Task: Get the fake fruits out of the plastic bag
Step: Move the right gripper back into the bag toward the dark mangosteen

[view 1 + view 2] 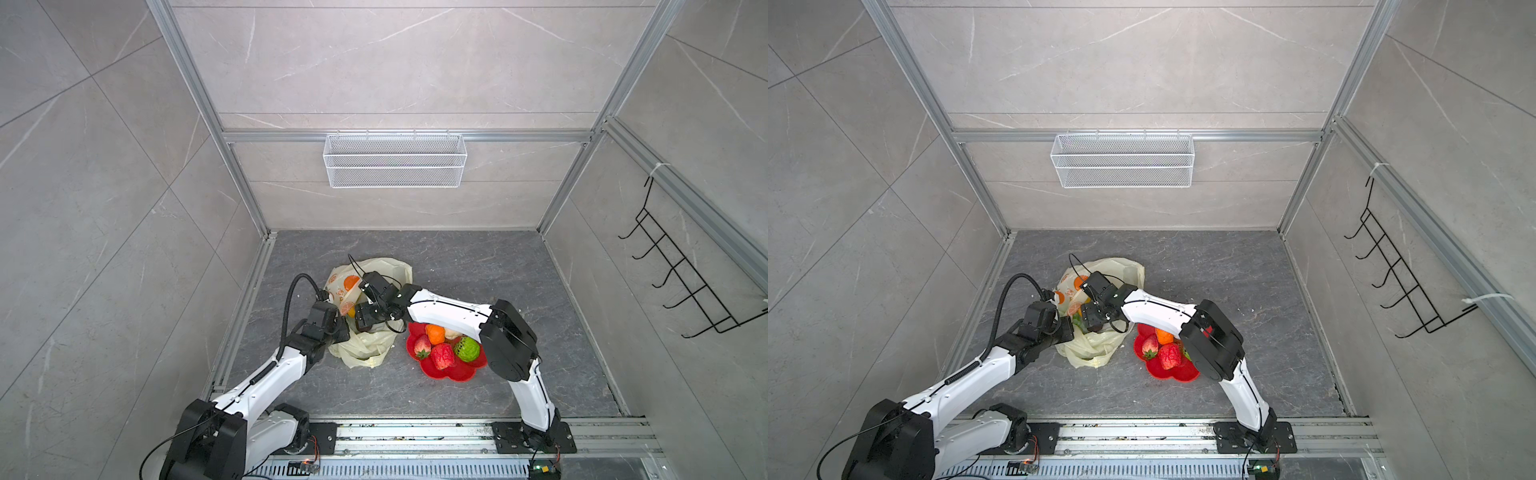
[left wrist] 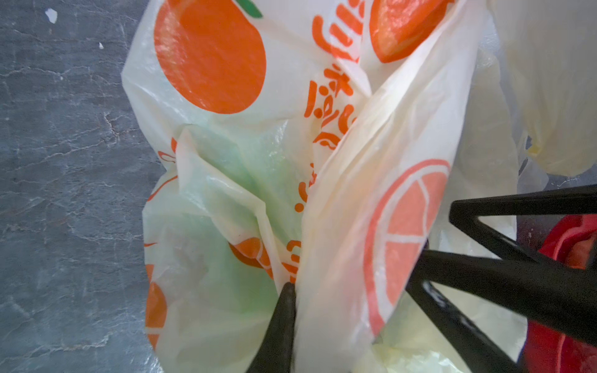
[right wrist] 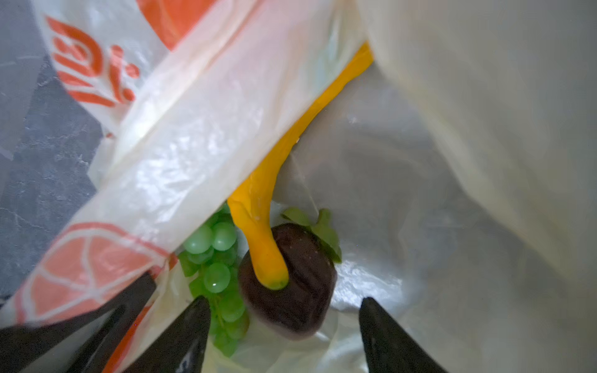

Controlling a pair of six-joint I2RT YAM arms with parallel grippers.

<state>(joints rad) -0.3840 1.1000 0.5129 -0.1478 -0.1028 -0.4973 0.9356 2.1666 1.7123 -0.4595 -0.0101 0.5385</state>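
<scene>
1. the dark grey marbled stone table (image 1: 478, 270) carries all things.
2. the thin pale-yellow plastic bag with orange printed marks (image 1: 368, 347) lies crumpled on the table, left of the middle, with one side of its mouth lifted up.
3. the red flower-shaped plastic dish (image 1: 455, 374) stands just beside the bag, on its right.
4. the left gripper (image 1: 344, 322) is clenched on a fold of the bag's rim and holds it up.
5. the right gripper (image 3: 286, 319) is inside the bag's mouth. its jaws are released and stand apart, one on each side of the dark brown fruit; i cannot tell if they touch it.
6. in the dish lie the green bumpy fruit (image 1: 467, 348), the red bumpy fruit (image 1: 442, 356), the orange (image 1: 435, 333), the strawberry (image 1: 422, 345) and the cream fruit (image 1: 451, 332), which is partly hidden under the right arm.
7. inside the bag are the long yellow banana (image 3: 268, 226), whose tip rests on the glossy dark brown fruit (image 3: 290, 300), and the bunch of green grapes (image 3: 213, 258) just beside them.
</scene>
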